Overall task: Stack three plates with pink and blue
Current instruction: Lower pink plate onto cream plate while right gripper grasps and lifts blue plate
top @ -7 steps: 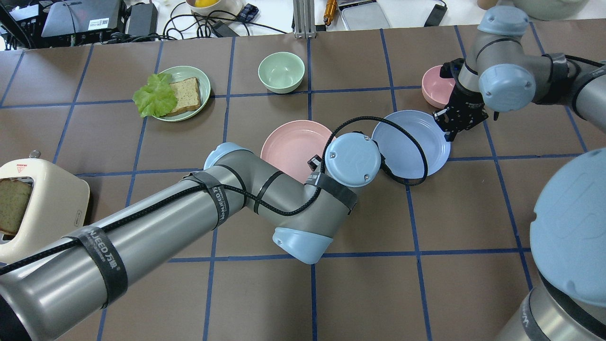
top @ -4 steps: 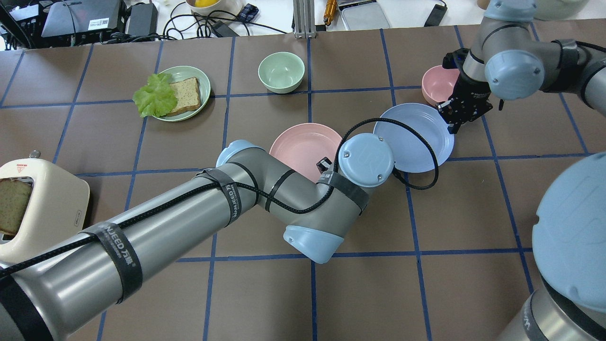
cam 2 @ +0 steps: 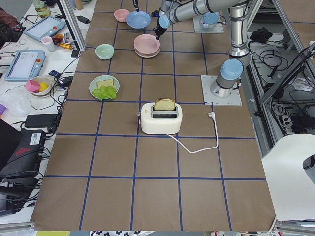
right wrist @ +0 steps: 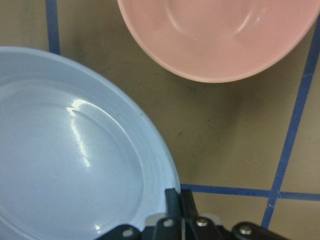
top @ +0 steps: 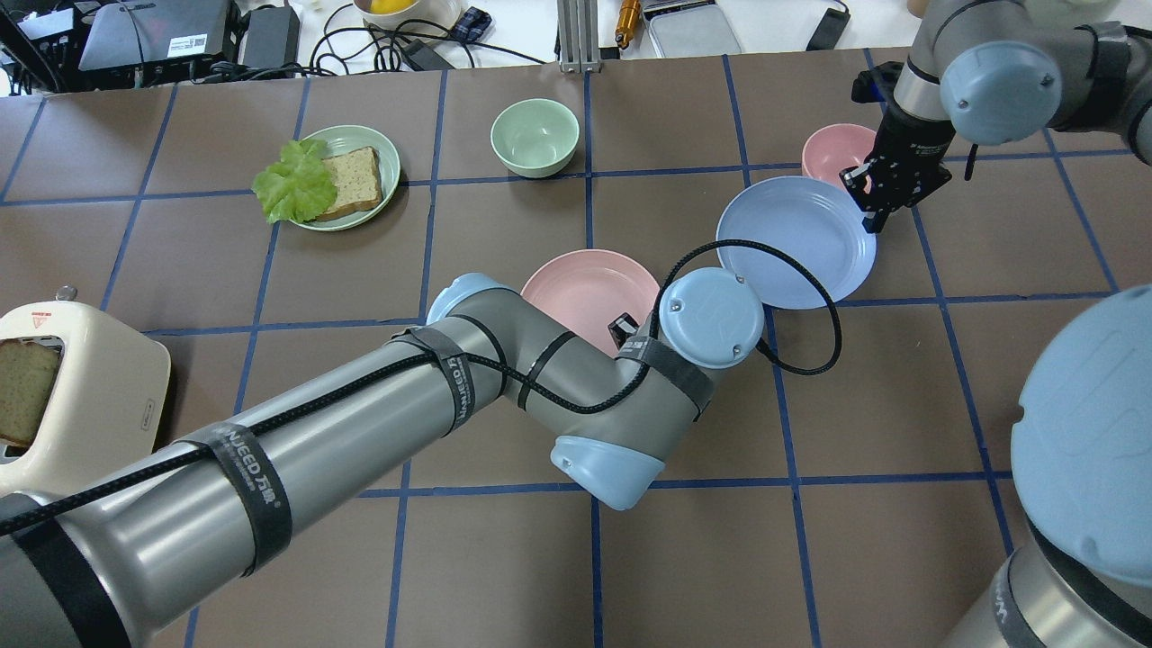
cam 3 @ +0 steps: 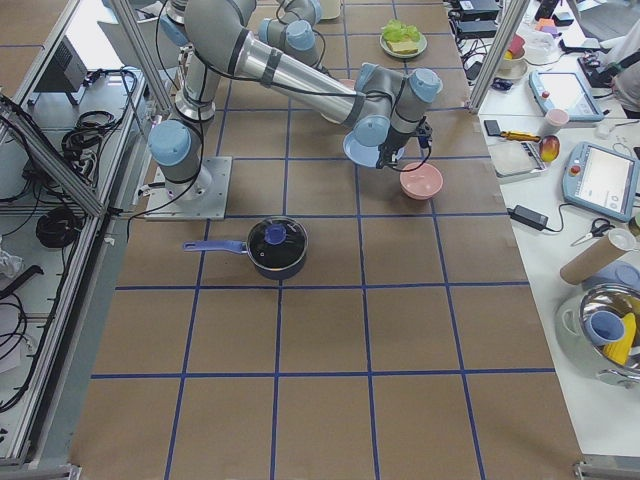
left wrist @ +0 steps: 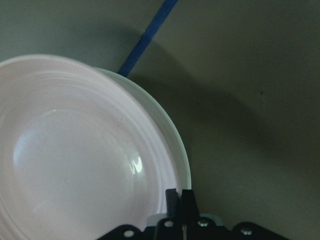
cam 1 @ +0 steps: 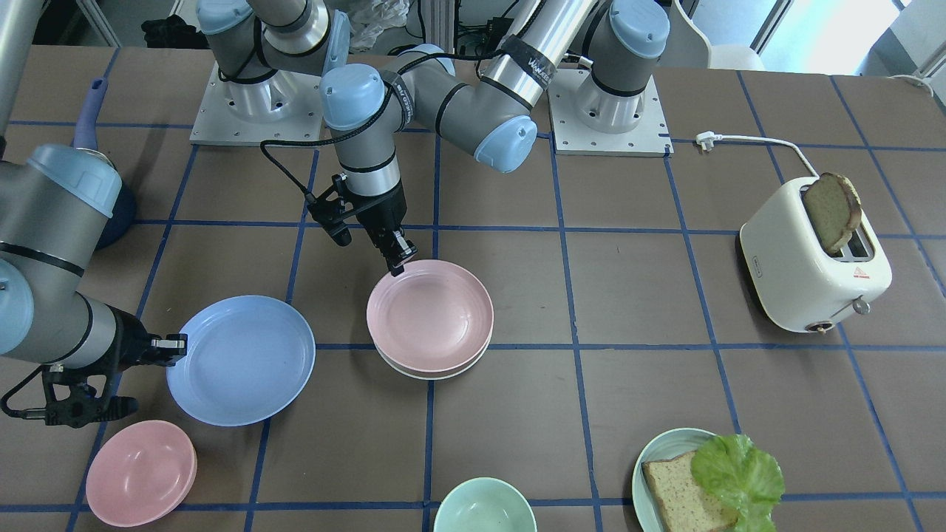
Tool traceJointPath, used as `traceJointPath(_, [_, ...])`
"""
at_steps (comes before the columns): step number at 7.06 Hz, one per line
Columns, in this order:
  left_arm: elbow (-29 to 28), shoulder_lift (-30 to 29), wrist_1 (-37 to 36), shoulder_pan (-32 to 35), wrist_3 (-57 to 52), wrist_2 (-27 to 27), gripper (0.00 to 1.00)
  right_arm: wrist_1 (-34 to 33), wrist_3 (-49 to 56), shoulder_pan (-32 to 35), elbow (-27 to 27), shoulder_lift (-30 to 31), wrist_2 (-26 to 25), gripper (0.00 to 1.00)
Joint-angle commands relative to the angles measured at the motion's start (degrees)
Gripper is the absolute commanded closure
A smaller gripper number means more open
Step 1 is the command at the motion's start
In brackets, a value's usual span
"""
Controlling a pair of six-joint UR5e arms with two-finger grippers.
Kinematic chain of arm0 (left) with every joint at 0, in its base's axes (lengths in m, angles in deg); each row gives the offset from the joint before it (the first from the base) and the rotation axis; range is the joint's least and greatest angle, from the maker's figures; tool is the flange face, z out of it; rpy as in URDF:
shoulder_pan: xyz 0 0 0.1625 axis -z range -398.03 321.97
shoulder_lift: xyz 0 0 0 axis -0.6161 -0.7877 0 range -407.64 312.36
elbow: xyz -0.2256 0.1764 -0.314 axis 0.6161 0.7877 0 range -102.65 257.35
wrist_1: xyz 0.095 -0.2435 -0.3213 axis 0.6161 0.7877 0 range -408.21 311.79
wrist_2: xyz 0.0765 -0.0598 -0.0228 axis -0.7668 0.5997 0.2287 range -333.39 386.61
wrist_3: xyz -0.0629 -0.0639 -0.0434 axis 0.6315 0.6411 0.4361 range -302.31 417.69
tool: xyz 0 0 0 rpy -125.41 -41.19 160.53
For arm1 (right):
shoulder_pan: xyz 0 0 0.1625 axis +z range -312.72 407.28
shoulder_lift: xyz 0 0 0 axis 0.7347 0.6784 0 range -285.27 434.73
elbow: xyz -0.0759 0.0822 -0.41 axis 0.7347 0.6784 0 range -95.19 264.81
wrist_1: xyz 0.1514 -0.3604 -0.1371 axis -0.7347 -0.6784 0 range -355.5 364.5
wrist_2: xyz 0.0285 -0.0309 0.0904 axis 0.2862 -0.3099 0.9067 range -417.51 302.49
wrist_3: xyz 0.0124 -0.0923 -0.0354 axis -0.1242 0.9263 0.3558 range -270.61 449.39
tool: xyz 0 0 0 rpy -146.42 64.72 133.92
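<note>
Lifting off: right gripper [top: 873,216], pinching the blue plate [top: 796,241], just raised it; left gripper [cam 1: 399,264] clamps pink plate [cam 1: 430,314] atop cream plate [cam 1: 429,375]. 1 left.

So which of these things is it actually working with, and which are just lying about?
In the job: pink plate, white plate under it, blue plate.
Lying about: pink bowl, green bowl, toaster, bread plate, pot.
</note>
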Motion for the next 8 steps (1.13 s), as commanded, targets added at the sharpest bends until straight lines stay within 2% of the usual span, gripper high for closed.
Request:
traceJointPath(1, [-0.07,-0.23,0.67,0.14,0.81,0.05,1.00,0.10,-0.05,-0.02,0.10,-0.12,0.28,1.00])
traceJointPath(4, [-0.69,-0.67,0.58,0.14,0.81,0.40,1.00,0.28,-0.23,0.07,0.19,-0.12,0.28,1.00])
traceJointPath(5, [-1.73,-1.45,0.67,0.14,0.90,0.40,0.79,0.28,-0.40,0.07,0.28,-0.03,0.28,1.00])
traceJointPath(6, [-2.79,-1.90,0.67,0.14,0.81,0.40,0.12,0.28,-0.14,0.07,0.19,-0.12,0.28,1.00])
traceJointPath(7, [-3.76,-1.81,0.75,0.14,0.81,0.23,0.00,0.28,-0.14,0.07,0.28,-0.03,0.46,1.00])
traceJointPath(8, [-3.85,-0.59,1.54,0.22,0.81,0.22,0.00,0.28,-0.23,0.15,0.28,-0.03,0.46,1.00])
